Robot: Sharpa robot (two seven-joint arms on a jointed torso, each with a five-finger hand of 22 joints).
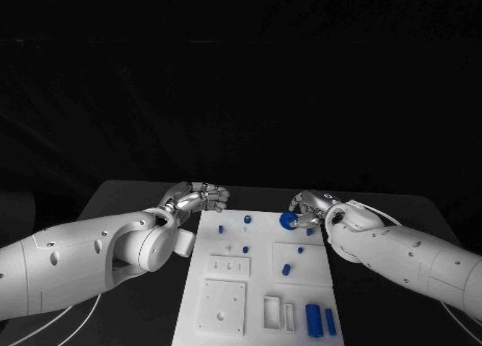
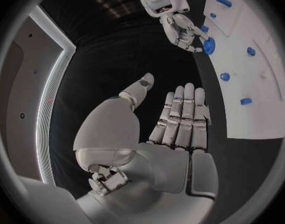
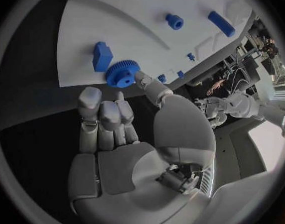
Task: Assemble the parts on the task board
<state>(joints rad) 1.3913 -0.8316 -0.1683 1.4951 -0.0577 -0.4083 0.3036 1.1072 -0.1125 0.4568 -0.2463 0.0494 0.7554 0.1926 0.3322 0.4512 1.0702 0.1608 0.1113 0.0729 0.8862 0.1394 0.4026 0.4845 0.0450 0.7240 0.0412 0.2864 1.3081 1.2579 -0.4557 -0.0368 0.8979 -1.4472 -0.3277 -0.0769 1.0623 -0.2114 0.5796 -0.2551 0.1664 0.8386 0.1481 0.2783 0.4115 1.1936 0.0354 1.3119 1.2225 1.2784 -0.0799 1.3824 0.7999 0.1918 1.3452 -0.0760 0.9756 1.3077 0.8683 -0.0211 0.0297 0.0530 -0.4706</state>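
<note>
I see the white task board (image 1: pixel 226 303) in the middle of the black table (image 1: pixel 127 194), long side going away from the robot.

My right hand (image 1: pixel 312 207) is at the far right part of the board. Its thumb touches a blue gear (image 1: pixel 290 219), with the fingers not yet closed on it; in the right wrist view the gear (image 3: pixel 122 73) sits at the fingertips, at the board surface, next to a blue block part (image 3: pixel 102 56) standing on the board. If the gear touches the board or not, I cannot tell. Other fingers are half curled.

My left hand (image 1: pixel 200 196) is at the far left corner of the board, beside its edge. In the left wrist view the hand (image 2: pixel 174 119) is open, fingers straight and close together, thumb apart, holding nothing.

Other blue parts on the board: small pegs (image 1: pixel 246 218) in the far-middle area, an oval piece (image 1: pixel 286 270) on the right plate, and two long cylinders (image 1: pixel 320 320) lying side by side at the near right corner.
</note>
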